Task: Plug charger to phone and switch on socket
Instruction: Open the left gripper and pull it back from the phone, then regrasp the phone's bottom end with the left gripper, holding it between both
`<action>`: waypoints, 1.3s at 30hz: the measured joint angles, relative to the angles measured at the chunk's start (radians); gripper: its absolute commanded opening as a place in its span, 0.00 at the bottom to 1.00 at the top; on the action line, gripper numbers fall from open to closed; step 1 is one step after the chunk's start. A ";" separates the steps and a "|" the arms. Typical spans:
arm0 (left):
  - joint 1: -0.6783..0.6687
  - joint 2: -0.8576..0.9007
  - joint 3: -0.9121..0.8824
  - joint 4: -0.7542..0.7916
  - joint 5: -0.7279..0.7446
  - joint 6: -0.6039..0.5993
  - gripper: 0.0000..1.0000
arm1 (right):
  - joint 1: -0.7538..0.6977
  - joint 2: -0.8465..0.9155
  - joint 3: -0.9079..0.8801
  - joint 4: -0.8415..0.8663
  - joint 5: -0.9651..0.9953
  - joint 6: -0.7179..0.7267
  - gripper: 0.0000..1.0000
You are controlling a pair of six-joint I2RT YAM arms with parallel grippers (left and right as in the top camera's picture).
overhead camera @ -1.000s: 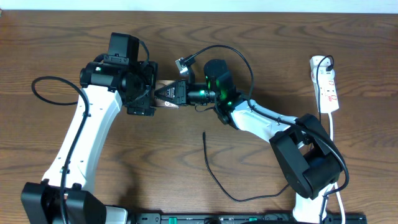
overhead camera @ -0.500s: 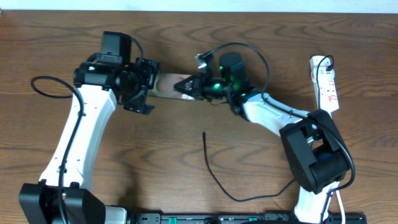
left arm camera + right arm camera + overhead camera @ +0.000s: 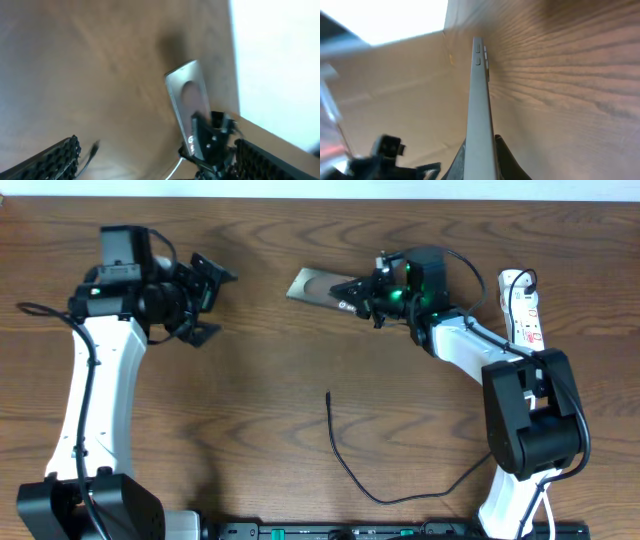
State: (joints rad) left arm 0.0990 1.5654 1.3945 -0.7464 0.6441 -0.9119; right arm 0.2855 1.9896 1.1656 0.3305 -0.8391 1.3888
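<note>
The phone (image 3: 318,284) is a flat silver-grey slab, held off the table at the back centre. My right gripper (image 3: 354,296) is shut on its right end. In the right wrist view the phone (image 3: 479,95) is edge-on between the two fingers (image 3: 503,156). My left gripper (image 3: 207,300) is open and empty, well left of the phone. In the left wrist view (image 3: 156,146) it faces the phone (image 3: 187,98). The charger (image 3: 345,460), a thin black cable, lies on the table in front with its plug tip (image 3: 328,394) free. The white socket (image 3: 526,315) lies at the far right.
The wooden table (image 3: 250,410) lies under both arms. The right arm's base (image 3: 525,440) stands just in front of the socket, and its white lead (image 3: 536,395) runs down past it. A thick black robot cable (image 3: 50,315) loops at the far left.
My left gripper has moved a little to the left, still open. My right gripper has carried the phone to the right and towards the back edge.
</note>
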 measured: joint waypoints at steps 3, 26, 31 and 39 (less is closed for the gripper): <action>0.005 0.000 -0.024 0.109 0.038 0.018 0.95 | 0.001 0.000 0.000 0.054 0.000 0.137 0.01; 0.006 0.004 -0.418 0.941 0.165 -0.301 0.95 | 0.161 0.000 0.000 0.423 0.096 0.515 0.01; 0.006 0.004 -0.418 0.961 0.150 -0.329 0.95 | 0.190 0.000 0.000 0.431 0.126 0.516 0.01; 0.002 0.004 -0.418 0.964 0.134 -0.399 0.96 | 0.248 0.000 0.000 0.484 0.164 0.520 0.01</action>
State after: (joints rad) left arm 0.1009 1.5692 0.9764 0.2176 0.7780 -1.3109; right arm 0.5331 1.9896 1.1660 0.8150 -0.6750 1.9083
